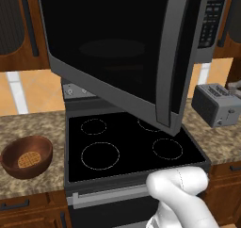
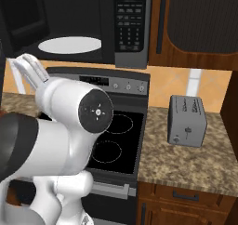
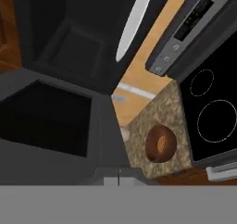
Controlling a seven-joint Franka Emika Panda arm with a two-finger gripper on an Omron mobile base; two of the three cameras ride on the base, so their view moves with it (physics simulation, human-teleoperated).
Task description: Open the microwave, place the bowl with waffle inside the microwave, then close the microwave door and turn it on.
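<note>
A: Standing open, the microwave door swings out over the stove, so the first step reads as done. The turntable plate shows white inside the bare cavity of the microwave.

B: And the bowl?

A: Resting on the surface left of the stove, with the waffle lying inside it. The hand view looks down on the same bowl, well apart from the cavity.

B: State of the claw?

A: Fully closed and holding nothing; its fingertips are visible at the bottom of the hand view.

B: Remaining steps?

A: Judged from this layout: grasp the bowl, set it on the turntable plate, shut the door, then press the keypad.
</note>
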